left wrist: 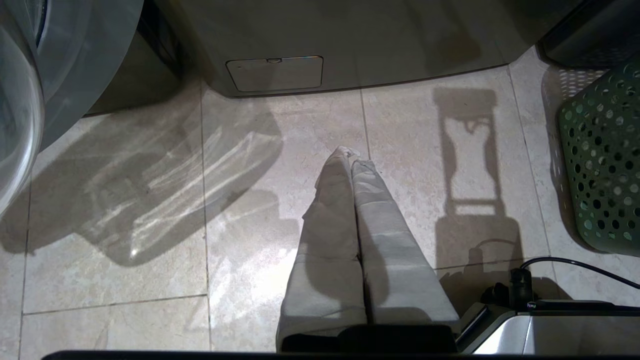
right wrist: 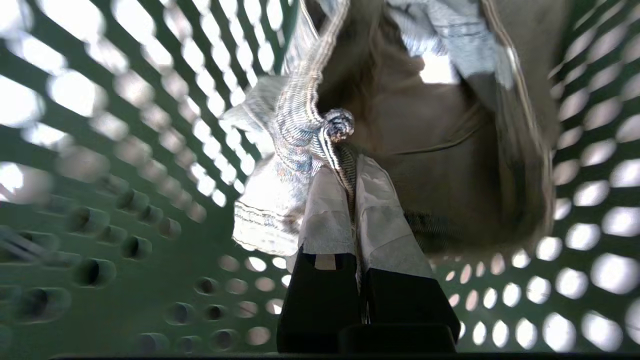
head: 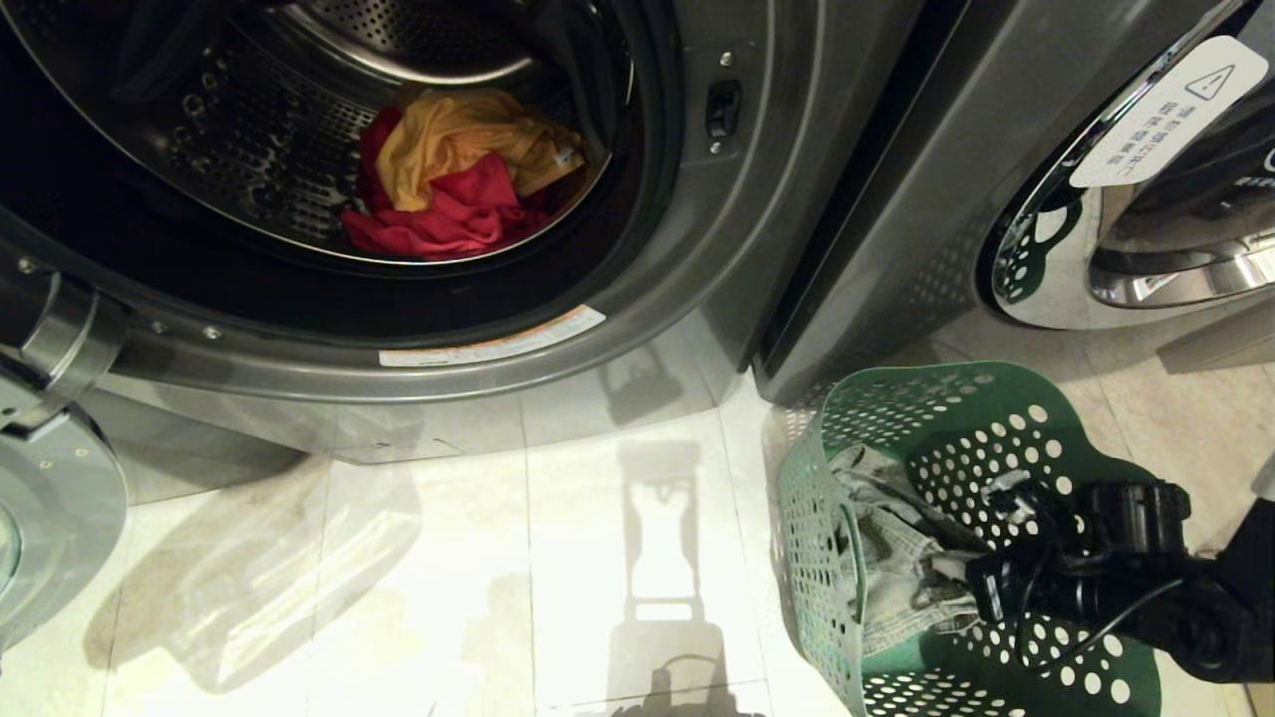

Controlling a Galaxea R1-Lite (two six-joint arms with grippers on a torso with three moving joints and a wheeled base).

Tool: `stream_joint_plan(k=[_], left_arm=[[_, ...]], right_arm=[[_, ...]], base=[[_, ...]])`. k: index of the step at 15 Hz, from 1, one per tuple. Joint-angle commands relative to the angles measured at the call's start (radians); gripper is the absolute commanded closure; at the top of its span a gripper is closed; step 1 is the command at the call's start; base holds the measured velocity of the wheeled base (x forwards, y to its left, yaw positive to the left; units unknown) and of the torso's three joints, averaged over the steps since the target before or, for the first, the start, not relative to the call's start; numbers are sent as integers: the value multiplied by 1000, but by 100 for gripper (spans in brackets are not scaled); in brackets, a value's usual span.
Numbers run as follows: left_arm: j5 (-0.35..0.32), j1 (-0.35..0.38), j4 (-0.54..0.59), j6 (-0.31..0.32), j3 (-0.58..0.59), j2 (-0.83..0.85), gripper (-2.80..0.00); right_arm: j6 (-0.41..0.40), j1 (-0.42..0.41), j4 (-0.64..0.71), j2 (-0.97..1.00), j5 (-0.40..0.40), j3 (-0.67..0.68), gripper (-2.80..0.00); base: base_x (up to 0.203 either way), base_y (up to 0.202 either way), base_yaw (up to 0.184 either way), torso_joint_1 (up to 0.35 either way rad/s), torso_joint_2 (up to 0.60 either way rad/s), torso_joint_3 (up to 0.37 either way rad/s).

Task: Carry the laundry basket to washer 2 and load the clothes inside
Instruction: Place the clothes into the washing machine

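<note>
The green laundry basket [head: 956, 428] stands on the floor at the lower right, in front of the second machine. Faded denim jeans [head: 896, 558] lie crumpled inside it. My right gripper [head: 981, 588] reaches down into the basket. In the right wrist view it [right wrist: 352, 170] is shut on a bunched fold of the jeans [right wrist: 295, 115], with the basket's holed wall [right wrist: 125, 150] all around. The open washer [head: 637, 299] at the upper left holds a yellow garment [head: 458, 134] and a pink-red garment [head: 458, 214] in its drum; no number label shows. My left gripper [left wrist: 352, 157] hangs shut and empty over the floor.
The washer's open door [head: 50, 518] juts out at the far left. A second grey machine [head: 896, 249] with a shut chrome-rimmed door [head: 1146, 249] stands right behind the basket. Pale floor tiles [head: 498, 578] lie between washer and basket. The basket [left wrist: 600, 160] also shows beside my left arm.
</note>
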Motion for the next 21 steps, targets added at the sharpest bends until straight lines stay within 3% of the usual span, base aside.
stream_joint_plan(k=[1,5,10,14,21], left_arm=[[0,0,0,-1,11,0,0],[0,0,0,-1,11,1,0],[0,0,0,-1,11,0,0],[0,0,0,-1,11,1,0],[0,0,0,-1,11,1,0]], right_arm=[[20,4,4,-151,3,25,0],[118,14,30,-380,3,104,0],[159,32,92,-683,-4,249,0],[236,33,128,-882,-52,281,0],[270,32,205,-999,-106,274,0]], base=[[0,0,0,0,0,0],[0,0,0,0,0,0],[0,0,0,0,0,0],[0,0,0,0,0,0],[0,0,0,0,0,0]])
